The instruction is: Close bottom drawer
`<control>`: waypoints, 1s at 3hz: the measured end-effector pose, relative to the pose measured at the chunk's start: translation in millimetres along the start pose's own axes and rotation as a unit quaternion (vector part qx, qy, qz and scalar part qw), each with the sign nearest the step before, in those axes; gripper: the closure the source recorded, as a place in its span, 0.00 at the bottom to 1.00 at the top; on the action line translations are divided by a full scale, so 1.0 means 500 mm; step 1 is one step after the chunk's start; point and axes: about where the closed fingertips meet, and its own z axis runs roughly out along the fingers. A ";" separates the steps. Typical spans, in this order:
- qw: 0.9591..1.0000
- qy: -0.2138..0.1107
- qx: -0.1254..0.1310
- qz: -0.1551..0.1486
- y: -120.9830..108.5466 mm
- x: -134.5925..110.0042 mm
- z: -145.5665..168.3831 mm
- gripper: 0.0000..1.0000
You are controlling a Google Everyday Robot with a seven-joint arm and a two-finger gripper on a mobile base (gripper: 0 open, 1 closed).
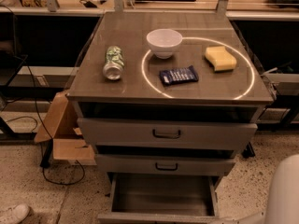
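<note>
The bottom drawer (161,199) stands pulled out at the foot of the grey cabinet, its plain grey inside bare and its flat front (159,217) near the lower edge of the view. Above it, the middle drawer (166,164) and the top drawer (166,133) each show a dark loop handle and sit slightly out. The gripper is out of view. Only a white part of the arm (285,195) shows at the bottom right, beside the open drawer's right side.
On the cabinet top (131,83) lie a green can (113,63) on its side, a white bowl (164,42), a blue packet (178,75) and a yellow sponge (220,58). A cardboard box (60,129) and cables sit on the floor at the left, a white shoe (14,213) at the bottom left.
</note>
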 end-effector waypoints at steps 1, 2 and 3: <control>0.999 -0.028 0.032 0.007 -0.053 -0.040 -0.016 1.00; 0.997 -0.051 0.059 0.021 -0.087 -0.073 -0.030 1.00; 0.995 -0.068 0.063 0.030 -0.085 -0.095 -0.026 1.00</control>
